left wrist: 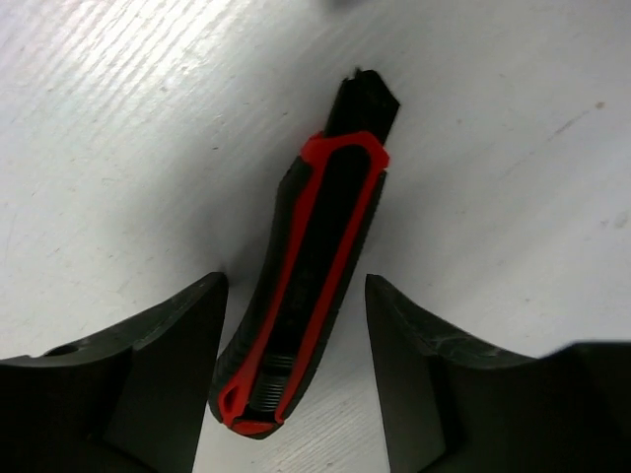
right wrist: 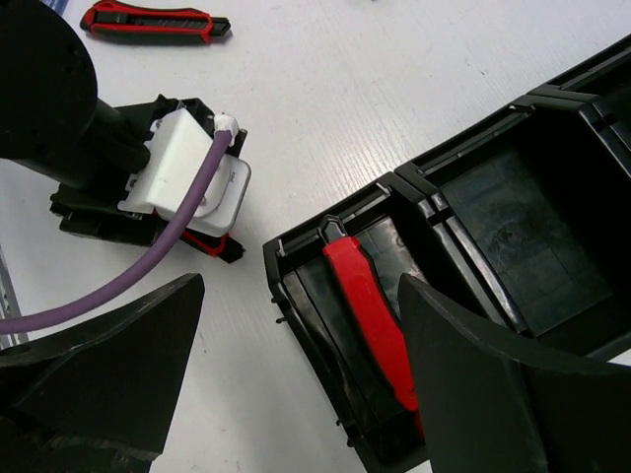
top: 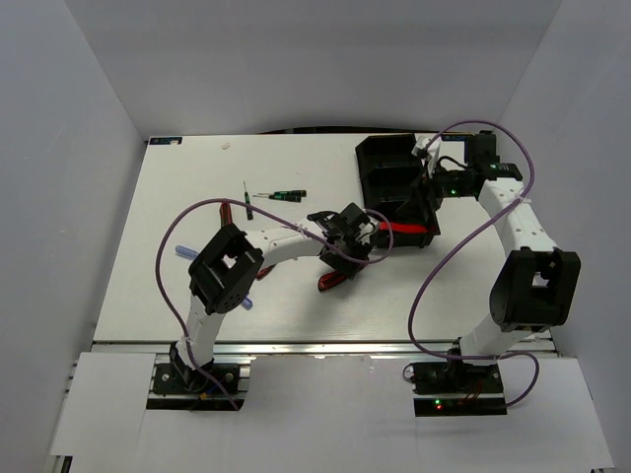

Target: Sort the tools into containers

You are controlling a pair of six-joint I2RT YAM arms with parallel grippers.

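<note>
The left end effector (left wrist: pixel 294 296) straddles a knife (left wrist: pixel 314 266) on the desk (left wrist: pixel 118 118), jaws open. The right end effector (right wrist: pixel 301 296) hangs open above the tray (right wrist: pixel 513 236), a second knife (right wrist: pixel 370 315) inside.

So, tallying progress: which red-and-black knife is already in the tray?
The knife in the tray's end compartment, below the right fingers; the others lie on the table.

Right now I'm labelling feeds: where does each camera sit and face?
Top external: above and behind the bases, looking down on table, tray, left arm, right arm.
Left wrist: looks down at a knife between the left fingers.
Right wrist: looks down into the tray past the right fingers.
Top and right wrist share the tray and left gripper.
</note>
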